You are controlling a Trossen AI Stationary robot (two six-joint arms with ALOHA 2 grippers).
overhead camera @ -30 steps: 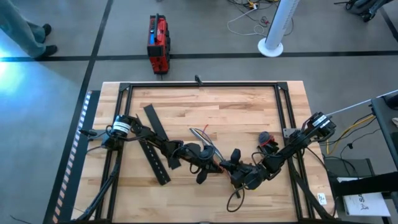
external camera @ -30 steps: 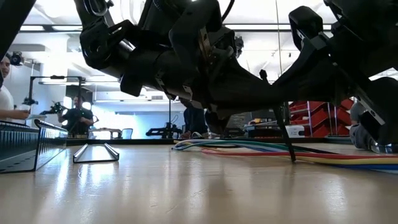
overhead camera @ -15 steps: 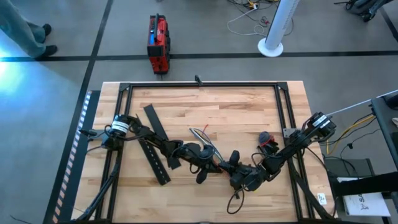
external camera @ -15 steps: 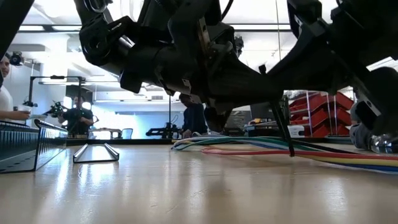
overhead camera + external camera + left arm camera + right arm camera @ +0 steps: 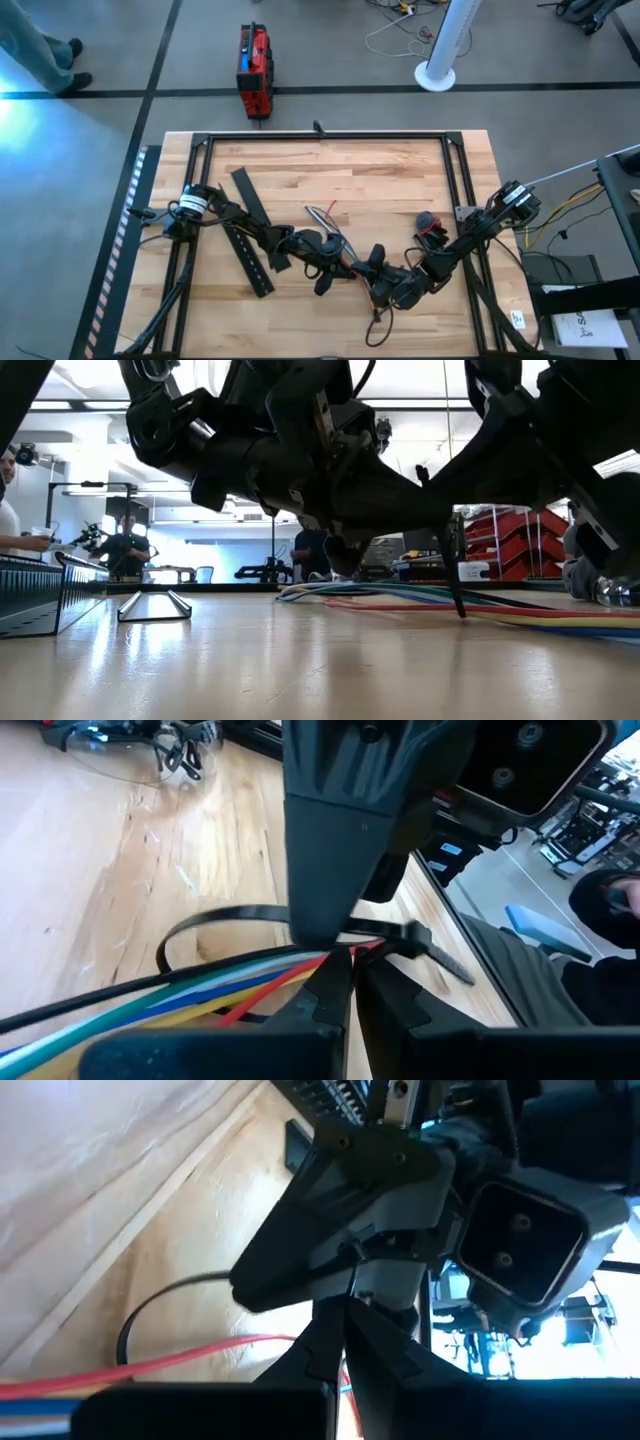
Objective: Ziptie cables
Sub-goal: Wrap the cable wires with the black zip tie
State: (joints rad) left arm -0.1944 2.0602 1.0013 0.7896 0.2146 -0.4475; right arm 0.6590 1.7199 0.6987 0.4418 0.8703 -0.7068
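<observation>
Compared with a second ago, you have changed little: both arms sit in the same place near the front middle of the table (image 5: 420, 170). In the low view the black ziptie (image 5: 452, 575) hanging under the grippers has shifted a little leftward, and its tip still meets the cables (image 5: 400, 598) on the wood.

Your left gripper (image 5: 352, 268) is pressed together. In its wrist view its fingers (image 5: 330, 1005) are closed beside the cables (image 5: 200, 990) just where the ziptie (image 5: 230, 920) loops around them; whether the fingers pinch the strap itself you cannot tell from here.

Your right gripper (image 5: 378, 280) is also pressed together, nose to nose with the left one. In its wrist view its fingertips (image 5: 335, 1342) meet at the left gripper's tip, beside a red cable (image 5: 200, 1355) and the dark loop of the ziptie (image 5: 150, 1310). What it pinches, if anything, is hidden.

The cables (image 5: 325, 225) lie at the middle of the table, running from the grippers toward the far side, with a slotted black bar (image 5: 250, 245) to their left.
</observation>
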